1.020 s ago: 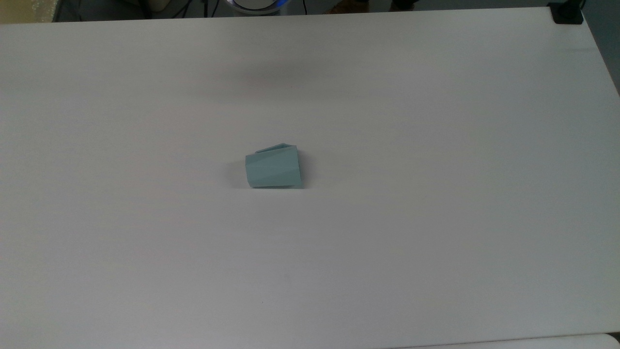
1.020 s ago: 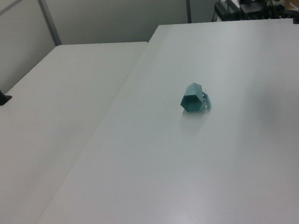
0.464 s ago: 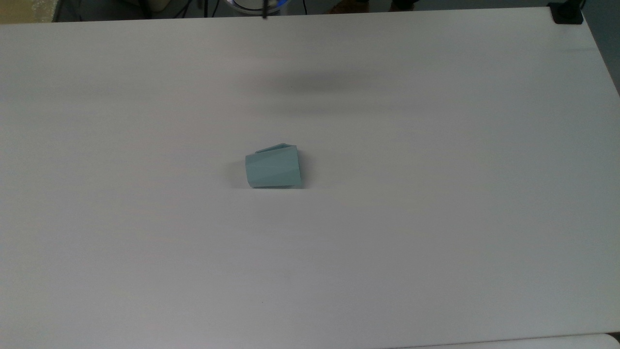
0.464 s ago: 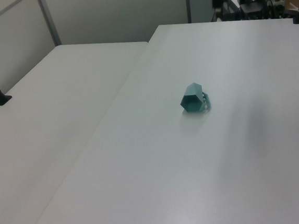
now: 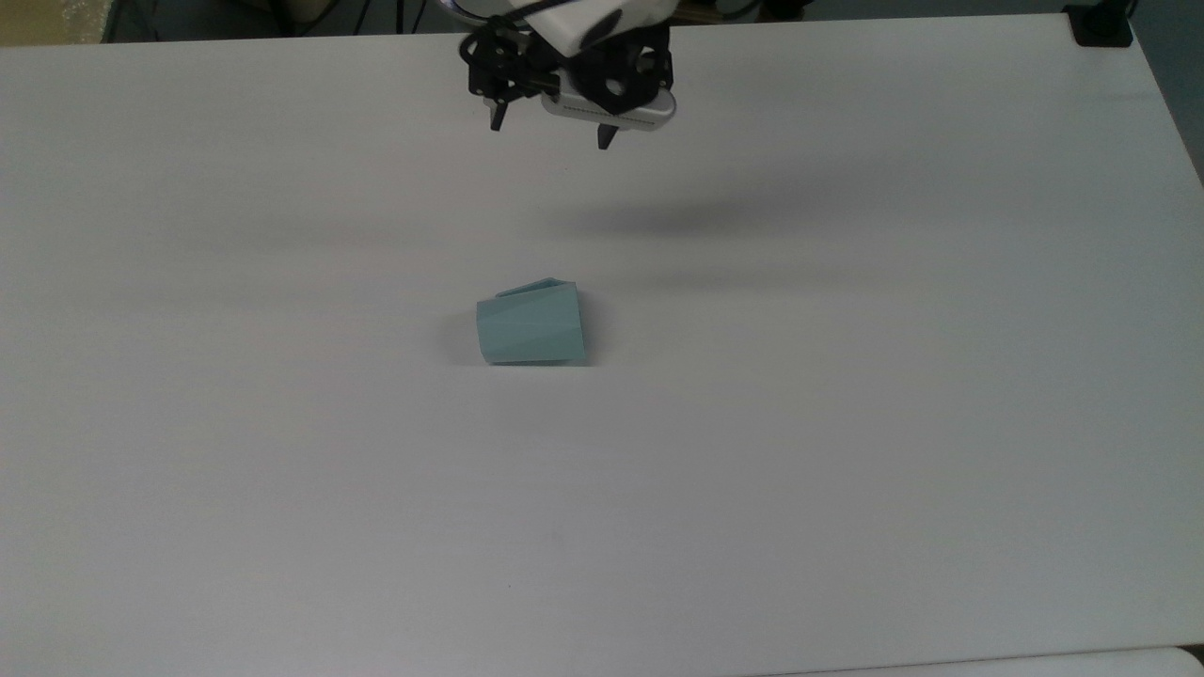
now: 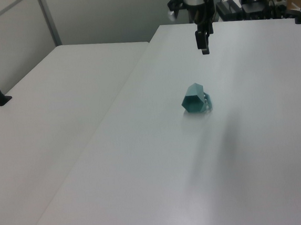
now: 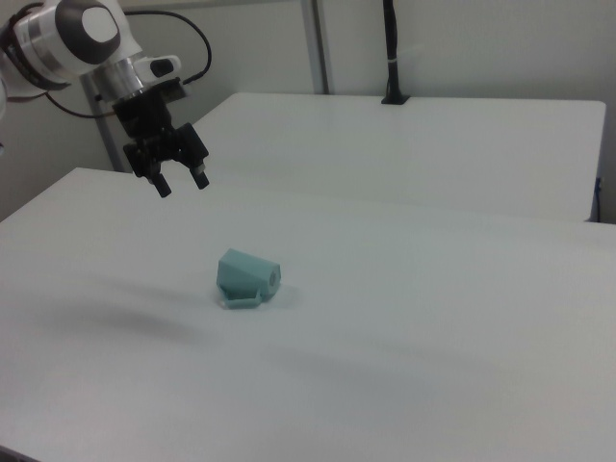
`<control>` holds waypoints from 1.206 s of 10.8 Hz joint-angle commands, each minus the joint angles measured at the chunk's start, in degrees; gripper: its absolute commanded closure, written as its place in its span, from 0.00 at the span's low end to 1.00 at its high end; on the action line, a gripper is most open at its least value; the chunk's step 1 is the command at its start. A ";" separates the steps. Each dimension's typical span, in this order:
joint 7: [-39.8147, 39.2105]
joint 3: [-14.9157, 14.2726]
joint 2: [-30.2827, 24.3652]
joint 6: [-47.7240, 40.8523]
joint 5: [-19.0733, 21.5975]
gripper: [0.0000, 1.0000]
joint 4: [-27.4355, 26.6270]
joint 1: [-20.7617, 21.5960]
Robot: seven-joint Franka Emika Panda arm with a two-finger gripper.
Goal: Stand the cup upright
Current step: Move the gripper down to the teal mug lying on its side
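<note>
Change: the gripper [image 5: 550,136] has come in over the table [image 5: 847,423]; the cup [image 5: 530,328] has not moved.
Gripper: fingers apart, empty, high above the cup, toward the far edge.
Cup: on its side mid-table, long axis across the top view, rim toward the top view's right.

The cup [image 5: 530,326] is a small pale teal plastic piece with faceted sides, lying on its side on the white table [image 5: 847,423], a little above and left of the middle of the top view. Its wider end points to the top view's right, its narrower end to the top view's left. In the left view [image 6: 194,99] a hexagonal end faces the camera, and in the right view [image 7: 247,275] a small tab lies flat on the table beside it.
</note>
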 commanded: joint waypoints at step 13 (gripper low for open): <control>14.29 -1.20 18.26 6.38 -24.35 0.00 2.25 13.69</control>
